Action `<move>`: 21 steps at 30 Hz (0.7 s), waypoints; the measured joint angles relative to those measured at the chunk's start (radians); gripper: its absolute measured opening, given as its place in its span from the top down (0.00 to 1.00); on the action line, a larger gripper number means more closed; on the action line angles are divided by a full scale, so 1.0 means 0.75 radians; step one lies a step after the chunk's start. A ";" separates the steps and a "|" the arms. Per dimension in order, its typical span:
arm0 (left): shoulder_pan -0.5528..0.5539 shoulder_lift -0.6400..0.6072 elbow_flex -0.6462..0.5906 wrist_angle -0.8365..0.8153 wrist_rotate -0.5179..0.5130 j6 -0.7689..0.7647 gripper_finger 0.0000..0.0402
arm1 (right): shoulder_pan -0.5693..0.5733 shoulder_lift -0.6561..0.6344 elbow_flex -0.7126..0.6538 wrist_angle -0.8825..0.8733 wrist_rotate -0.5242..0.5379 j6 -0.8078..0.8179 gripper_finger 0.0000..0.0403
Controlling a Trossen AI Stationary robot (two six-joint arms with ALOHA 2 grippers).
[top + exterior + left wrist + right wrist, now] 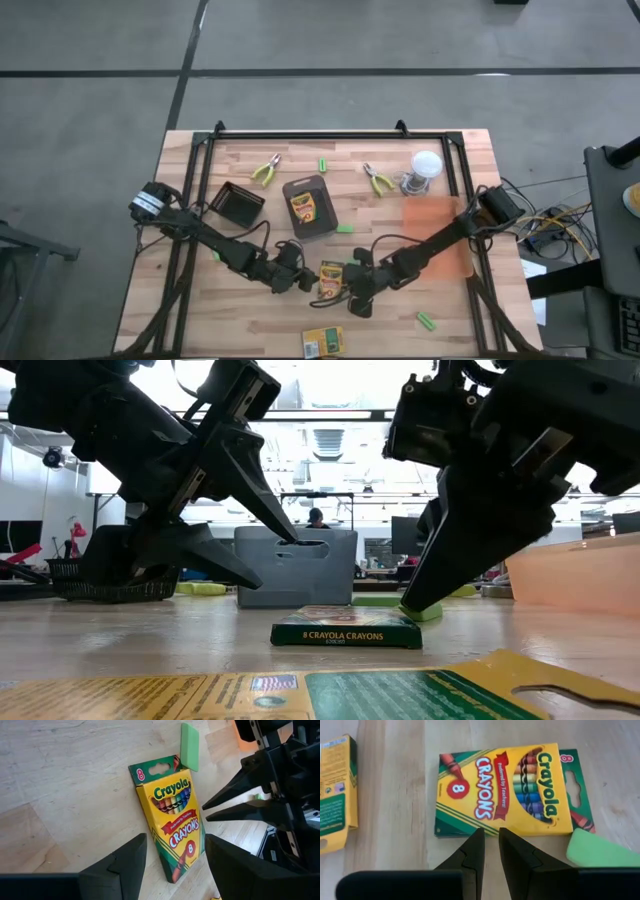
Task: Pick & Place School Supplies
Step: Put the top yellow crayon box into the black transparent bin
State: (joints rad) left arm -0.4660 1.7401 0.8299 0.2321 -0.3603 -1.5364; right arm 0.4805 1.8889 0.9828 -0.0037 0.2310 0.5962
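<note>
Two grippers meet over a crayon box on a pale wooden desk.

The desk [250, 320] is light butcher-block wood in a black frame, standing on a grey concrete floor [90, 90] crossed by dark lines; the low view looks into a bright room with ceiling lights. The crayon box [331, 279] lies flat near the desk's front middle, a green stick [189, 746] touching one end. The left gripper [308, 281] hangs just beside it, fingers spread and empty. The right gripper [352, 291] is on the other side, fingers nearly pressed together, holding nothing. A second box [322, 341] lies at the front edge; a third [303, 209] rests on the grey tray [322, 226].
</note>
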 joint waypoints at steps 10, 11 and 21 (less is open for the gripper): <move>0.002 0.000 0.000 0.000 0.000 -0.001 0.49 | -0.001 0.000 -0.027 0.067 0.005 0.008 0.86; 0.002 0.000 0.000 0.000 0.000 -0.001 0.49 | -0.001 0.000 -0.028 0.073 0.005 0.005 0.86; 0.002 0.000 0.000 0.001 0.000 -0.001 0.49 | -0.001 0.046 -0.031 0.171 0.011 -0.033 0.86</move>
State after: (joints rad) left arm -0.4648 1.7401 0.8299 0.2331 -0.3603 -1.5371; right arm 0.4800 1.9235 0.9597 0.1249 0.2395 0.5712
